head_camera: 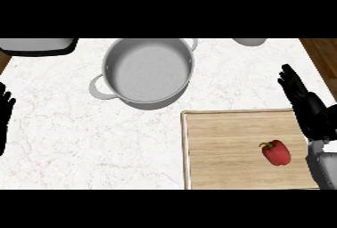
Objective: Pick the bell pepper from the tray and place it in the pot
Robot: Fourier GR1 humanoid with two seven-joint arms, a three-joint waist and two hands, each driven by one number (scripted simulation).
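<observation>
Pepper (276, 152) lies on the wooden tray (217, 147), toward its right side, stem end pointing up-left in the head view and blunt end down-right, so the long axis runs on a slight diagonal. Nothing touches it. Right robot hand (304, 103) is by far the nearer one: it sits over the tray's right edge, with the pepper just beside it, to its left and toward the robot. Its fingers are straight and spread, pointing away from the robot toward the table's far side; it holds nothing. Grey forearm comes in from the lower right corner, partly over the tray's corner. Left robot hand (5, 116) shows only at the left edge, fingers up and relaxed, resting well apart from tray and pot. Pot (146, 71) stands on the white table (79, 133), beyond the tray's upper-left corner, with nothing visible inside, one handle facing left. Judgement: pick not yet begun; the right hand would need to draw back toward the robot and shift left to get over the pepper, then close across the short axis. After that the carry runs up-left to the pot.
</observation>
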